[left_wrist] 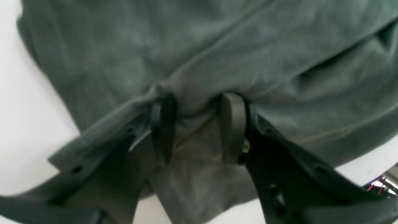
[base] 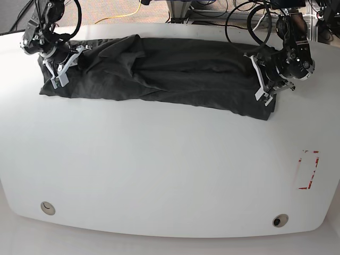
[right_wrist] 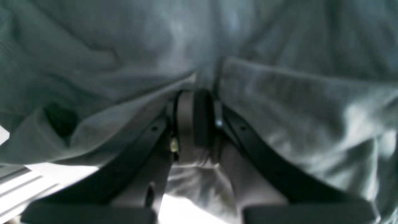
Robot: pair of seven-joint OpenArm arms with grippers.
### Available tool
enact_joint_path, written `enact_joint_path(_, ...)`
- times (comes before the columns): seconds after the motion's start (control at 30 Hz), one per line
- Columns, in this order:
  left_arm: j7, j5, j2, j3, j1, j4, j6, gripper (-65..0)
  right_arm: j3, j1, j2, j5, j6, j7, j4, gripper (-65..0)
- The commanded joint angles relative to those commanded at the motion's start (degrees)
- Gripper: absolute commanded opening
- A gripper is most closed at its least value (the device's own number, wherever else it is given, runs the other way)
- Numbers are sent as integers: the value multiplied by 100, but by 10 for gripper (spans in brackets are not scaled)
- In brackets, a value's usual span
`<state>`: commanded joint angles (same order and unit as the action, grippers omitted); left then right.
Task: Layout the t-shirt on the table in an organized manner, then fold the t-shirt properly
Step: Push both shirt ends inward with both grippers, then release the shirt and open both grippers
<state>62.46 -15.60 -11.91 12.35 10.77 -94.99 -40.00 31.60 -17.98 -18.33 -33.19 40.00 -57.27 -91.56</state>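
The dark grey t-shirt [base: 159, 71] lies stretched in a long, wrinkled band across the far side of the white table [base: 159, 175]. On the band's right end, my left gripper [base: 264, 90] has a thick bunch of the t-shirt [left_wrist: 217, 46] wedged between its part-spread jaws [left_wrist: 197, 96], and cloth drapes over one finger. My right gripper [base: 59, 69] is at the left end. In its wrist view the right gripper [right_wrist: 194, 93] has its pads nearly together, pinching a fold of the t-shirt [right_wrist: 279, 102]. The shirt's sleeves and collar are hidden in the folds.
A red dashed rectangle mark [base: 309, 170] sits near the table's right edge. Two round grommet holes [base: 48, 207] [base: 280, 220] lie along the front edge. Cables [base: 249, 21] and floor show behind the table's far edge.
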Motion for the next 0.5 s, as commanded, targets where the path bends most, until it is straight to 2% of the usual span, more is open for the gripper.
enact_joint_path(0.17,-18,0,-185,-281,-352,554,0,-433,0,79,-53,9,0,457,413,-571)
enact_joint_path(0.27,-26,0,-185,-281,-536,774,0,-433,0,176,-202,9,0,484,642,-572)
enact_joint_path(0.5,18,0,-193,-281,-747,765,0,-433,0,475,-281,264,0,492,914,-571)
